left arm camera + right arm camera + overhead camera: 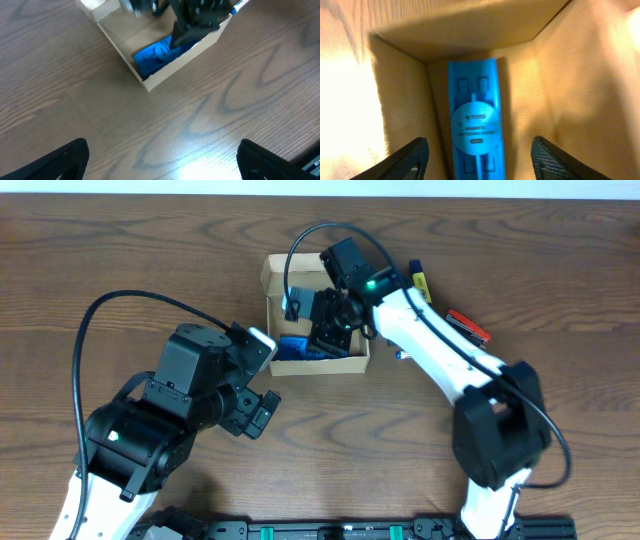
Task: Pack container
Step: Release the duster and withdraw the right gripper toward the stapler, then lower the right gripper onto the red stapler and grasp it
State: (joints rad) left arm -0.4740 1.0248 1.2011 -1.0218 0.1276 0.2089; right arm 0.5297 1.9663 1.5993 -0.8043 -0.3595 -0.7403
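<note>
One cardboard container (pixel 330 367) holds one blue plastic piece (pixel 474 120), partly hidden under the right gripper (pixel 479 150), its jaws apart around it, untouching. The left gripper (pixel 162 155) hangs wide open and empty.

Plain unprinted tan on the small rectangular cardboard box (pixel 270 280), inside and out; the inner walls read a warmer yellow-tan in the right wrist view. In it, a flat plastic piece (pixel 475 120): bright blue all over, its raised round disc the same blue. Wooden table (pixel 120 250): mid-brown with dark wavy grain. Right arm (pixel 440 350): white links, black joints, one green light (pixel 370 283). Left arm (pixel 190 380): mostly black. Far right lie a yellow-and-dark-blue item (pixel 420 280) and an orange-red item (pixel 468 326).
</note>
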